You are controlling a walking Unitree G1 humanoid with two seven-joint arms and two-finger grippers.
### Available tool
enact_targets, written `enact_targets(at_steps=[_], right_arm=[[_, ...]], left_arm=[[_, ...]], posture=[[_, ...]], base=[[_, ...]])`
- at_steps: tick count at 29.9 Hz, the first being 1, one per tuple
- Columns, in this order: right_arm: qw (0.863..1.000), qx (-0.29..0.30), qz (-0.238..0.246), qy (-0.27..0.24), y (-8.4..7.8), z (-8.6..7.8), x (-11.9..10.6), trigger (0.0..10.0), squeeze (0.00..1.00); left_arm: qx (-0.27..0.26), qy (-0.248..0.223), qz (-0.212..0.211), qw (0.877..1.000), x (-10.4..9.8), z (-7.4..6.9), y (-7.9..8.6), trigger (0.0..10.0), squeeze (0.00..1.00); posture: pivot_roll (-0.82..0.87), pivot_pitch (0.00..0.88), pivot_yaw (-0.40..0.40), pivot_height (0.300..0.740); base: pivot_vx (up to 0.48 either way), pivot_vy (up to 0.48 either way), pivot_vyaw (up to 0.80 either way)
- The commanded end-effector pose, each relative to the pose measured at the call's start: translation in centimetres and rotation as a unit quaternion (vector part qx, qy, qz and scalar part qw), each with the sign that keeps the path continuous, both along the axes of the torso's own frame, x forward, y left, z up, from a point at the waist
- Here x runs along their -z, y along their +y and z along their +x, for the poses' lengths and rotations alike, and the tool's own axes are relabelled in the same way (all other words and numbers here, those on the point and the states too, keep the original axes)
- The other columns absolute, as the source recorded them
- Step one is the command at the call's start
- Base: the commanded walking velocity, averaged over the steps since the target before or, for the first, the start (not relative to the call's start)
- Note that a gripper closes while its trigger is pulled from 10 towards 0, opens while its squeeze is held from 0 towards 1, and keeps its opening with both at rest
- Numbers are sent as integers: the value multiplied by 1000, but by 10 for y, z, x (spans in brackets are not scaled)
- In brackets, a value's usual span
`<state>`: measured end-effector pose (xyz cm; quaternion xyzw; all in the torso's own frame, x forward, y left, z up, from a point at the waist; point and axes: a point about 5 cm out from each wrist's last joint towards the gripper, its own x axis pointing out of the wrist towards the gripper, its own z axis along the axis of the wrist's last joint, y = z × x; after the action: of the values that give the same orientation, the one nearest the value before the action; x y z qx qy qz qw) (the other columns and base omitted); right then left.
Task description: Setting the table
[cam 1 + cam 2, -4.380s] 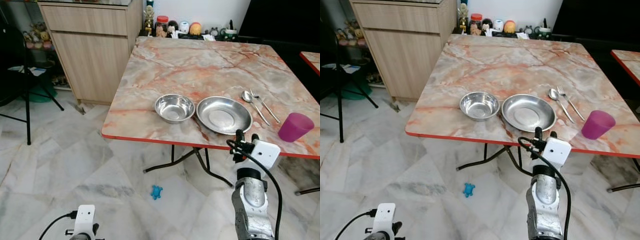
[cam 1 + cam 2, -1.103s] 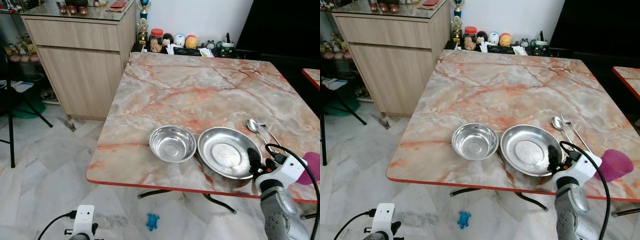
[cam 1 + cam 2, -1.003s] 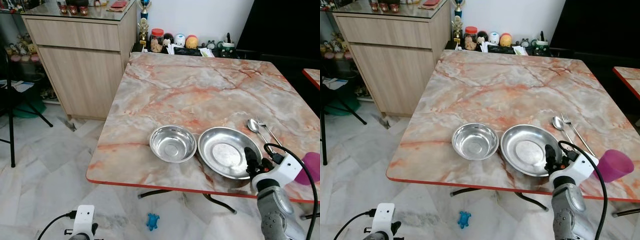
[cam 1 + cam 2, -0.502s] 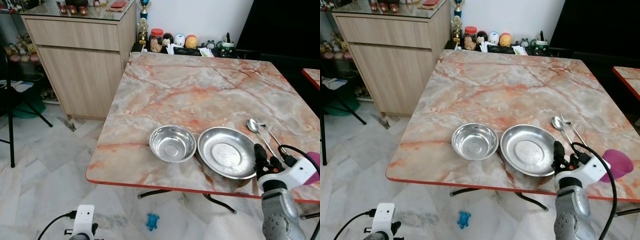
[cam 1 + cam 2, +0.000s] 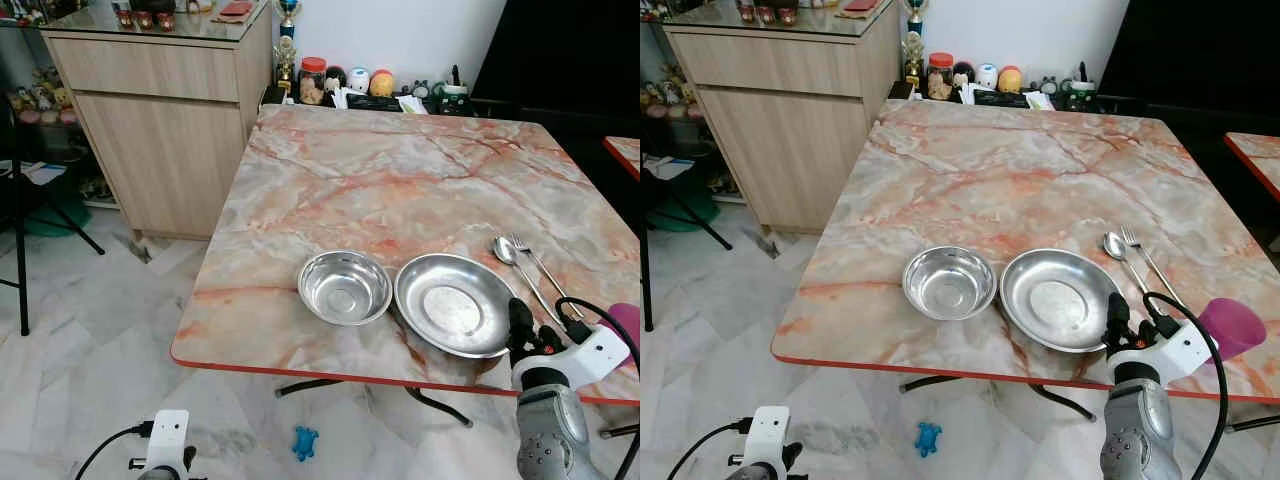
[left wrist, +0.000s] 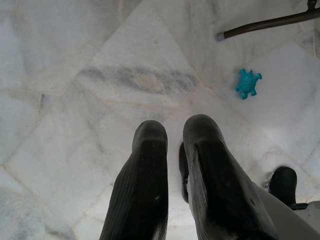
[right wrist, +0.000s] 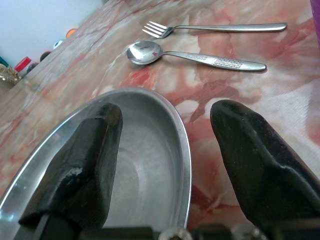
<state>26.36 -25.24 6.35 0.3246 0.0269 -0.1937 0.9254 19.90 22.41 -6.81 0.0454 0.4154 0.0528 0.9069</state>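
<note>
Right pincer spread apart, straddling near rim of shallow round steel plate at front edge of marble counter. Seat rim deep before clamping. Left pincer nearly together, idle over floor.

Steel plate lies between bowl and spoon.

Parted black fingers straddle the steel plate rim, spoon and fork beyond.
</note>
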Motion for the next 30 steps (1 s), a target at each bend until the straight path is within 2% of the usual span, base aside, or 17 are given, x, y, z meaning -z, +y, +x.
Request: enact_targets(at_steps=[1, 13, 22, 30], right_arm=[[1000, 13, 12, 6, -4, -2, 3, 10000, 0], [998, 15, 17, 50, -4, -4, 16, 10000, 0], [999, 11, 13, 51, -3, -2, 16, 10000, 0], [998, -13, -17, 53, 0, 4, 13, 10000, 0]], left_arm=[[3, 5, 4, 1000, 2, -3, 0, 10000, 0], [10, 6, 6, 1000, 2, -3, 0, 10000, 0], [9, 6, 7, 1000, 2, -3, 0, 10000, 0], [9, 6, 7, 1000, 2, -3, -1, 10000, 0]], posture=[[109, 0, -70, 740], [110, 0, -67, 740], [113, 0, -68, 740], [111, 0, -68, 740]], base=[[0, 0, 0], [0, 0, 0], [0, 0, 0], [0, 0, 0]])
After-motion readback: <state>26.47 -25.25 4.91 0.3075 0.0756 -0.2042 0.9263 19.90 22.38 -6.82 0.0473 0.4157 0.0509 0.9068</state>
